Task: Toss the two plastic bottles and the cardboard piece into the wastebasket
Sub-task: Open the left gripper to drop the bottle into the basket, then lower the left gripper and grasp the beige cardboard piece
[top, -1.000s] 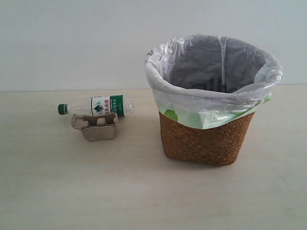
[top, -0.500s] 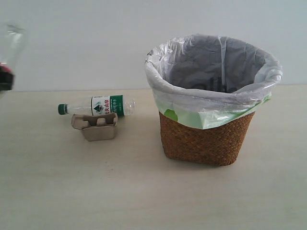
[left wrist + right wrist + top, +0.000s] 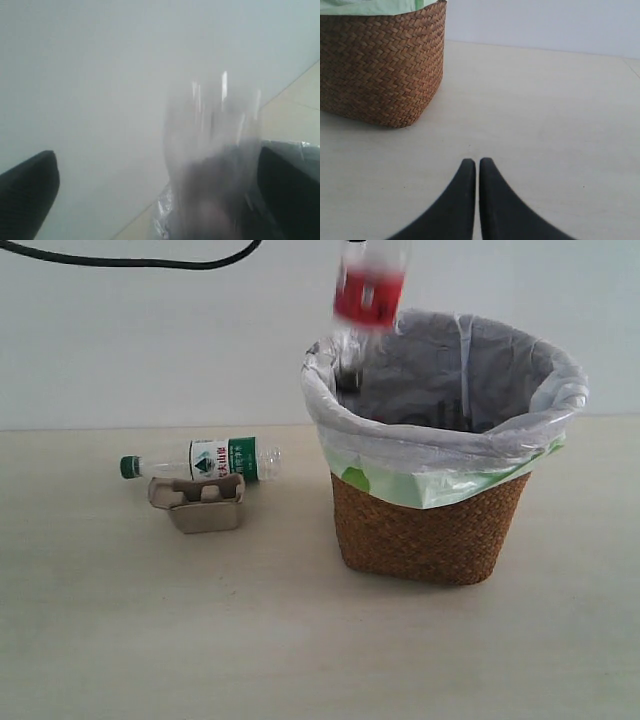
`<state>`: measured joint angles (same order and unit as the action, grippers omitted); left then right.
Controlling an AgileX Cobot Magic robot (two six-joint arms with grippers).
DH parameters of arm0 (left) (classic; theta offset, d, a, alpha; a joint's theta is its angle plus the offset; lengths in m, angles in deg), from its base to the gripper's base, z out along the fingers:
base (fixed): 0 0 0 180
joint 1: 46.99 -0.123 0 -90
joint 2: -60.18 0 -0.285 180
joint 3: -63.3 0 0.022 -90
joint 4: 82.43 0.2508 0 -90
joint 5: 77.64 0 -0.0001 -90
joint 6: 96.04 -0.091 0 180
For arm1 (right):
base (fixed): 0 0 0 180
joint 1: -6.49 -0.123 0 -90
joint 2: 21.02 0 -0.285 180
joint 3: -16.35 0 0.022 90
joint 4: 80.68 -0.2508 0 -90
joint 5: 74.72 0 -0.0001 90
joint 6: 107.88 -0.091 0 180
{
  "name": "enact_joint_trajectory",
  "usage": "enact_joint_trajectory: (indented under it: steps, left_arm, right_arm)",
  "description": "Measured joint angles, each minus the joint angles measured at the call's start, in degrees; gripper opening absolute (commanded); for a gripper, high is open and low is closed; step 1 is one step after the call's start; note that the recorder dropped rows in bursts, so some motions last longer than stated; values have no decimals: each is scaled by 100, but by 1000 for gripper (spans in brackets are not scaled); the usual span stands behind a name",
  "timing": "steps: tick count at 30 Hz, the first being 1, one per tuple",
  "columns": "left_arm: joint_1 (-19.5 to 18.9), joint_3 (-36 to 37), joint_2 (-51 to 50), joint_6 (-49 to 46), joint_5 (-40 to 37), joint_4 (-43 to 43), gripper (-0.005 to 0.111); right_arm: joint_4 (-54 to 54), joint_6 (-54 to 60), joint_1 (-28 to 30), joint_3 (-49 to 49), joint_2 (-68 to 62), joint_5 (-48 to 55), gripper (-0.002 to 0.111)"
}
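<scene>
The red-label bottle [image 3: 370, 292] is a blur in the air over the left rim of the wastebasket [image 3: 430, 530], dark cap end downward. In the left wrist view the same bottle [image 3: 215, 165] smears between the widely parted fingers of my left gripper [image 3: 157, 167], which is open; the far-side finger is well clear of it. The green-capped bottle [image 3: 200, 460] lies on its side on the table, left of the basket, with the cardboard piece [image 3: 198, 502] touching its front. My right gripper [image 3: 477, 162] is shut and empty, low over the table beside the wastebasket [image 3: 380, 65].
A black cable [image 3: 130, 260] hangs across the top left of the exterior view. The crinkled bag lining [image 3: 164, 220] shows below the left gripper. A pale wall stands behind the wooden table [image 3: 300, 640].
The red-label bottle has swung from the far left edge of the exterior view to above the basket's left rim. The black cable has come into view. The other items have not moved.
</scene>
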<state>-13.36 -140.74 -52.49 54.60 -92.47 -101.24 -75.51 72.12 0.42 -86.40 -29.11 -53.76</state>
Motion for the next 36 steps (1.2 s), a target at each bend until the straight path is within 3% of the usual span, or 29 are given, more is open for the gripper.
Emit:
enact_joint_trajectory:
  steps: [6, 9, 11, 14, 16, 19, 21, 23, 26, 29, 31, 36]
  left_arm:
    - [-55, -23, 127, 85, 40, 251, 107]
    - [-127, -23, 234, 123, -142, 393, 100]
    - [-255, -35, 277, 342, -454, 629, 85]
    - [-700, -35, 349, 1568, -1451, 1540, 53]
    - [-945, -35, 349, 2196, -2003, 2034, 40]
    - [-1348, -35, 315, 2704, -2920, 2531, 24]
    - [-1629, -35, 237, 2869, -3571, 2647, 20]
    - [-1955, -35, 40, 3068, -4463, 2675, 24]
    - [-2200, -35, -334, 3154, -5343, 2675, 45]
    - [-2247, -35, -575, 3049, -5440, 2686, 67]
    - [-2226, -35, -659, 2847, -5359, 2604, 76]
    - [-2008, -35, -932, 2359, -4940, 1921, 78]
  right_arm:
    - [0, 0, 0, 0, 0, 0, 0]
    - [0, 0, 0, 0, 0, 0, 0]
    - [0, 0, 0, 0, 0, 0, 0]
    - [0, 0, 0, 0, 0, 0, 0]
    - [0, 0, 0, 0, 0, 0, 0]
    - [0, 0, 0, 0, 0, 0, 0]
    - [0, 0, 0, 0, 0, 0, 0]
    - [0, 0, 0, 0, 0, 0, 0]
    - [0, 0, 0, 0, 0, 0, 0]
    - [0, 0, 0, 0, 0, 0, 0]
    - [0, 0, 0, 0, 0, 0, 0]
    - [0, 0, 0, 0, 0, 0, 0]
